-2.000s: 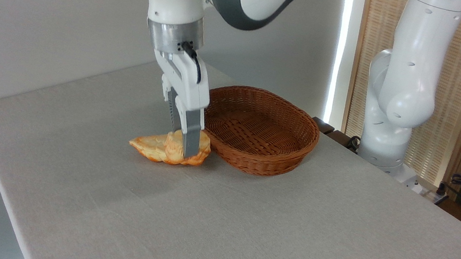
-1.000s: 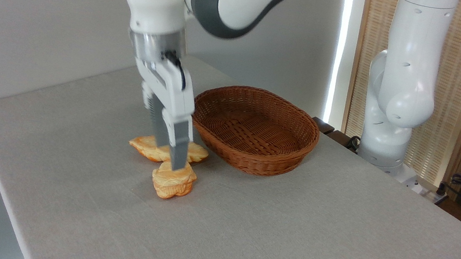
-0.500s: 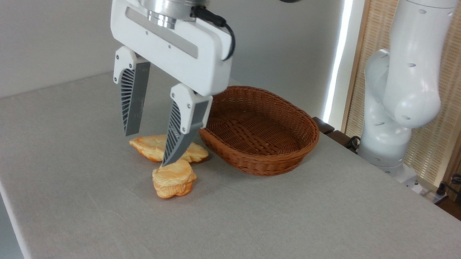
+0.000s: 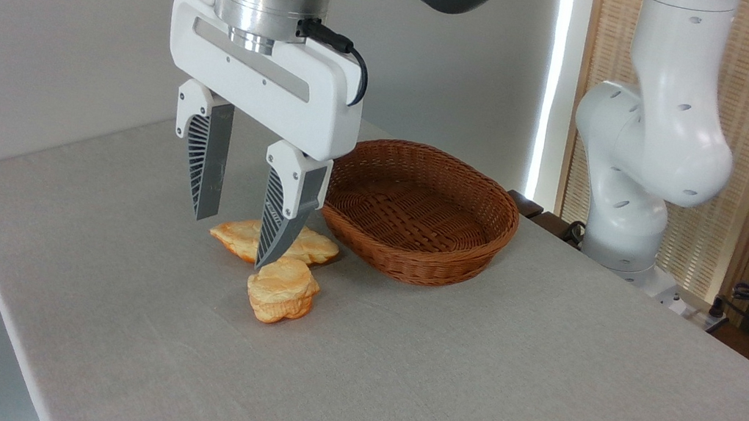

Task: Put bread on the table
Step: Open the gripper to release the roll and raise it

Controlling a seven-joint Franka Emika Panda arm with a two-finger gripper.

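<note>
The large rectangular table with its plain light-grey fabric top fills the lower frame, its lower right half bare, and carries one oval brown wicker basket at centre. Left of the basket lies one flat leaf-shaped golden bread, and just below it, touching or nearly so, sits the one lumpy golden-yellow bun with browned edges, on the cloth. My white two-finger gripper, ribbed grey fingers spread wide, holds nothing and hangs above both breads.
</note>
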